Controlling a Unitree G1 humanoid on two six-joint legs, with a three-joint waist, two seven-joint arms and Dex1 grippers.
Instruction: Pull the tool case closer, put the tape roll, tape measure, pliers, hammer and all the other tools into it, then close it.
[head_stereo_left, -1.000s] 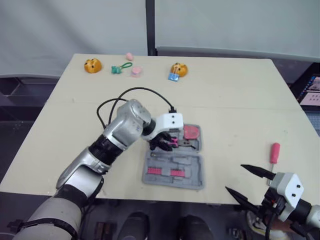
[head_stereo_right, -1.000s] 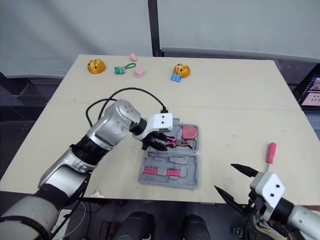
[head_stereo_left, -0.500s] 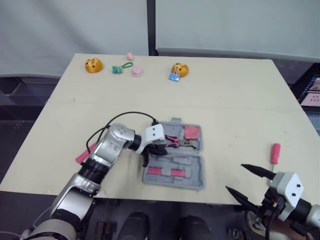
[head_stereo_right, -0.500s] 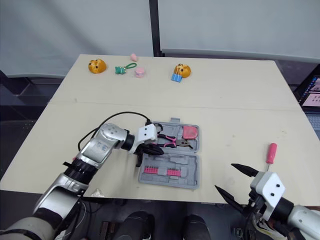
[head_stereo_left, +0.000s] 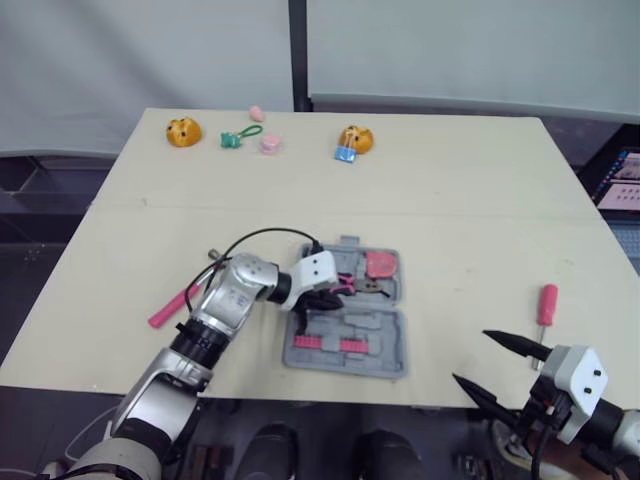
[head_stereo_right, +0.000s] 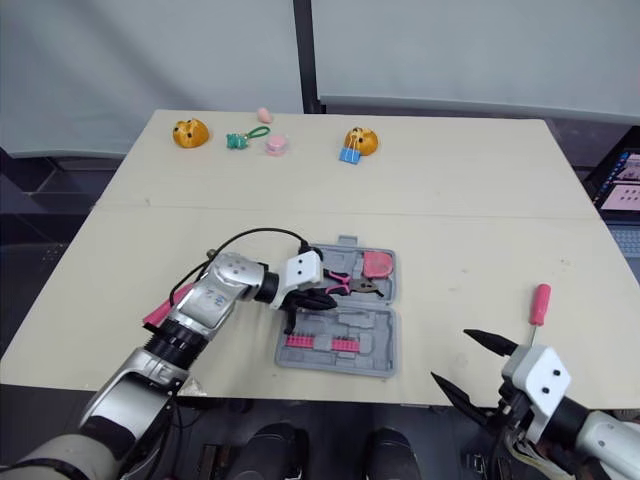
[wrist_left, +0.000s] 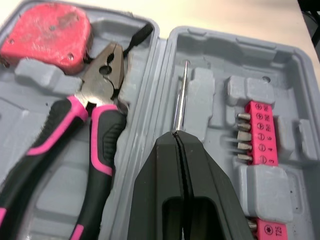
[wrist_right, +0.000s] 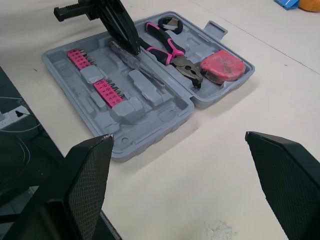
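The grey tool case (head_stereo_left: 391, 352) lies open near the table's front edge. Its far half holds a pink tape measure (head_stereo_left: 381, 265) and pink-handled pliers (wrist_left: 100, 125). Pink bit strips (wrist_left: 257, 132) sit in the near half. My left gripper (wrist_left: 176, 135) is shut on a thin screwdriver (wrist_left: 181, 95) along the case's hinge line. A pink-handled hammer (head_stereo_left: 172, 307) lies on the table left of that arm. A red-handled screwdriver (head_stereo_left: 547, 305) lies to the right. My right gripper (head_stereo_left: 470, 356) hangs open at the front right edge, holding nothing.
Along the far edge sit two orange toys (head_stereo_left: 183, 131) (head_stereo_left: 355, 138), a green clip (head_stereo_left: 235, 137), small pink pieces (head_stereo_left: 270, 143) and a blue clip (head_stereo_left: 345, 153). Bare tabletop lies between the case and the red-handled screwdriver.
My left arm's elbow has sunk toward the table, uncovering the pink hammer. Its gripper has closed over the case. The right gripper has not moved.
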